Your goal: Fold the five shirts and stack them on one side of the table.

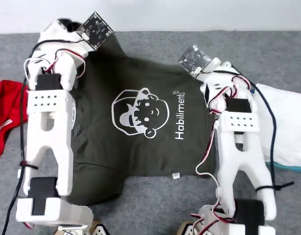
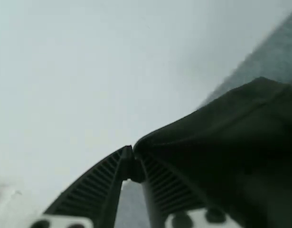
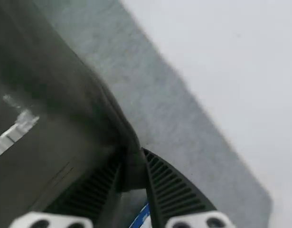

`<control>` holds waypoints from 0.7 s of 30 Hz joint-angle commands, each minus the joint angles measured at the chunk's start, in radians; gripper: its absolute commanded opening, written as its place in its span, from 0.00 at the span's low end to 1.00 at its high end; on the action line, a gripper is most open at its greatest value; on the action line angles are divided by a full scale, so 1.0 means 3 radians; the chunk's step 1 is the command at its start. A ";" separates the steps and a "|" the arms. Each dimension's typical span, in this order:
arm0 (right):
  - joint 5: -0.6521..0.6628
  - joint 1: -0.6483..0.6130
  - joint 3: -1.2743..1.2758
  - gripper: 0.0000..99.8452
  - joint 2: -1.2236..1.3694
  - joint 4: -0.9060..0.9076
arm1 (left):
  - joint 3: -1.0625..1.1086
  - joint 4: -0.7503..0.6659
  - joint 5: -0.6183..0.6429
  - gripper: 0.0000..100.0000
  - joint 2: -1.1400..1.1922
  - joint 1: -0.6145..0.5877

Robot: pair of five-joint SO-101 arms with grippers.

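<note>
I record the olive shirt [image 1: 140, 152] with its far side lifted off the bench [image 1: 160, 205], left jaws and right jaws each pinched tight on its far edge; first fold judged in hand, next needing an even carry toward the near edge.

you've got a grey felt-like cover on the table [image 1: 155, 205], matte, faintly mottled, running to the near and side edges of the high view. past its far edge sits a plain white strip [image 1: 199, 14], wall or board, can't tell which. light is even and diffuse, shadows soft.
</note>
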 commanded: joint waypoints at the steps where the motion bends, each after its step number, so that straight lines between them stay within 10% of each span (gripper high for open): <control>1: 0.0020 -0.0018 -0.0194 0.01 -0.0248 0.0427 | -0.0171 0.0573 -0.0020 0.02 -0.0302 -0.0005; 21: 0.0020 -0.0038 -0.0189 0.01 -0.0898 0.2432 | -0.0171 0.3202 -0.0026 0.02 -0.0936 -0.0435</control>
